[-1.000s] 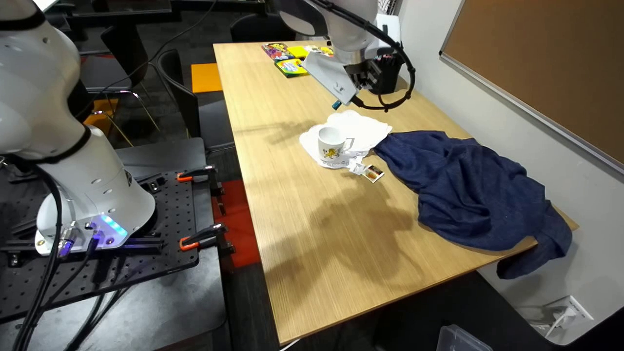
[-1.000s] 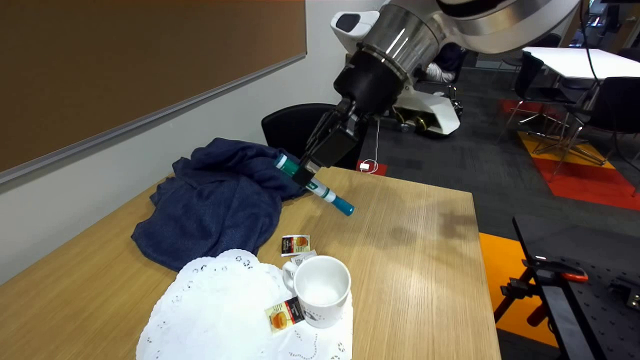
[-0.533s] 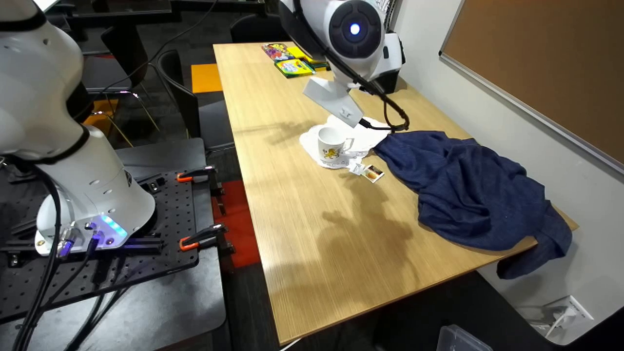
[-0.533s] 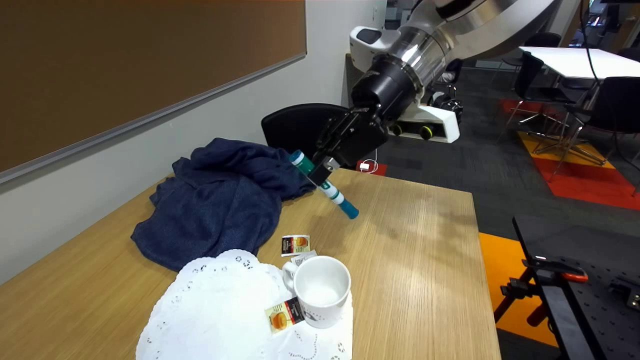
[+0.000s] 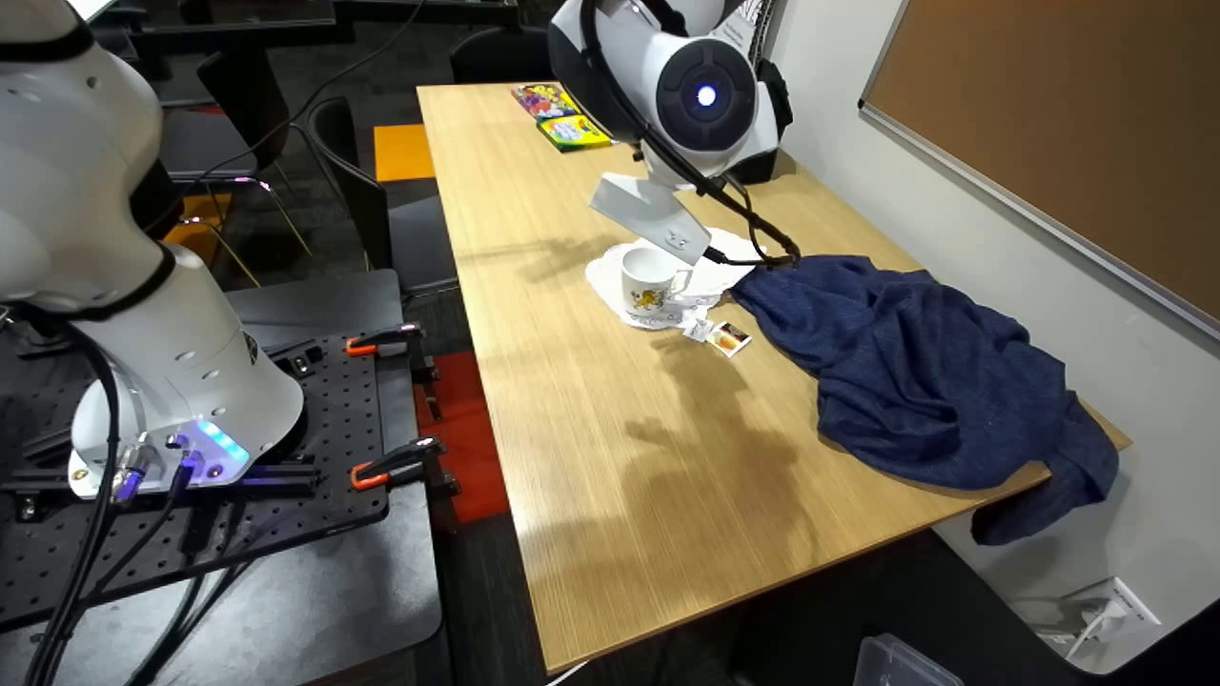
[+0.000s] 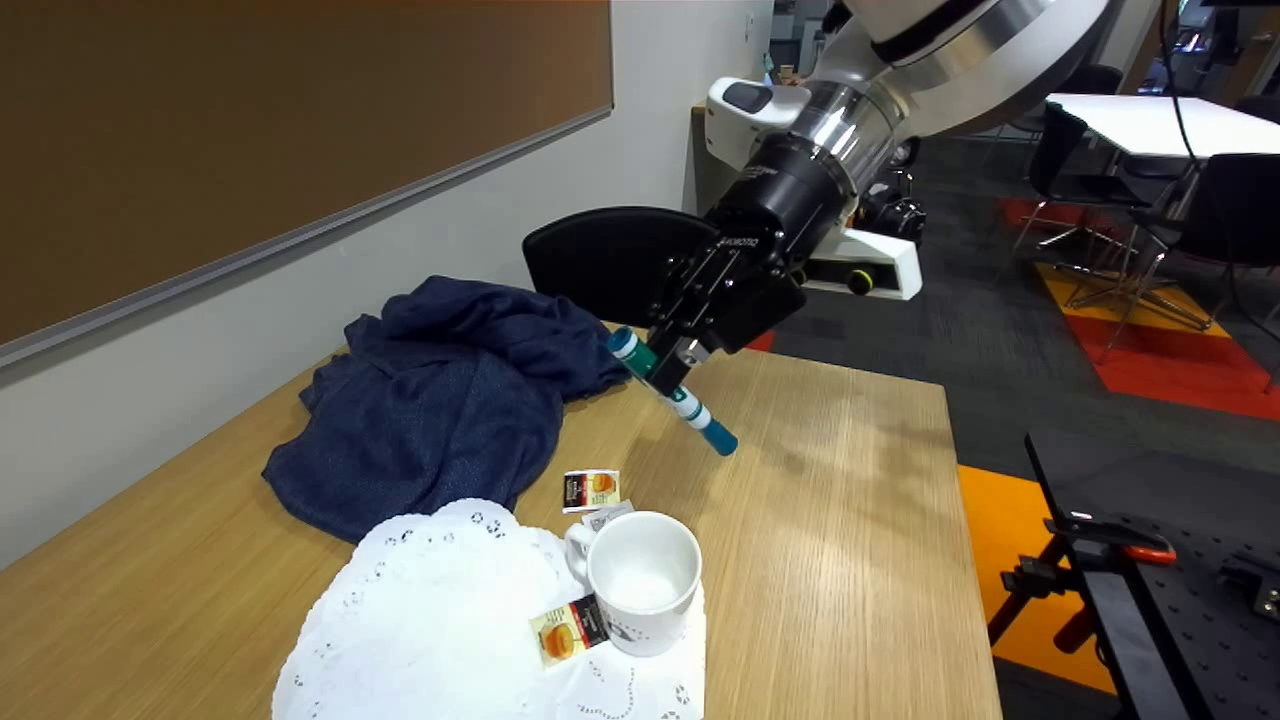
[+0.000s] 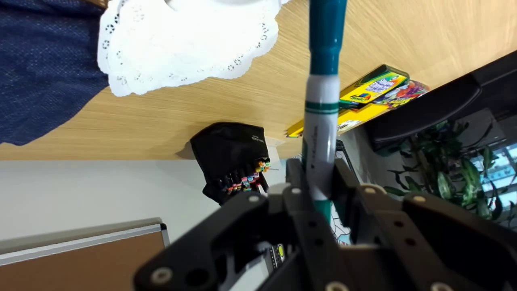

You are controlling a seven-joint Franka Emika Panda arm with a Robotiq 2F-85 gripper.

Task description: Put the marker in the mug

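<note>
The marker, white and green with a teal end, is held in my gripper [image 6: 668, 378] above the table in an exterior view. The marker [image 6: 692, 408] is tilted, its teal end pointing down and right. In the wrist view my gripper's fingers [image 7: 319, 173] are closed around the marker [image 7: 322, 105]. The white mug [image 6: 645, 610] stands upright on the doily's edge, its inside in view and empty. It also shows in an exterior view [image 5: 646, 286], where the fingers and marker are hidden behind the wrist. The gripper is above the mug's level, apart from it.
A white paper doily [image 6: 430, 600] lies under the mug. Tea packets [image 6: 591, 490] lie beside it. Dark blue cloth [image 6: 440, 400] is heaped near the wall. Crayon boxes [image 7: 375, 91] and a black container of markers [image 7: 230, 149] stand at the table's far end.
My gripper has moved lower and a little to the right in an exterior view, carrying the marker with it. The marker tilts more steeply. The mug has not moved.
</note>
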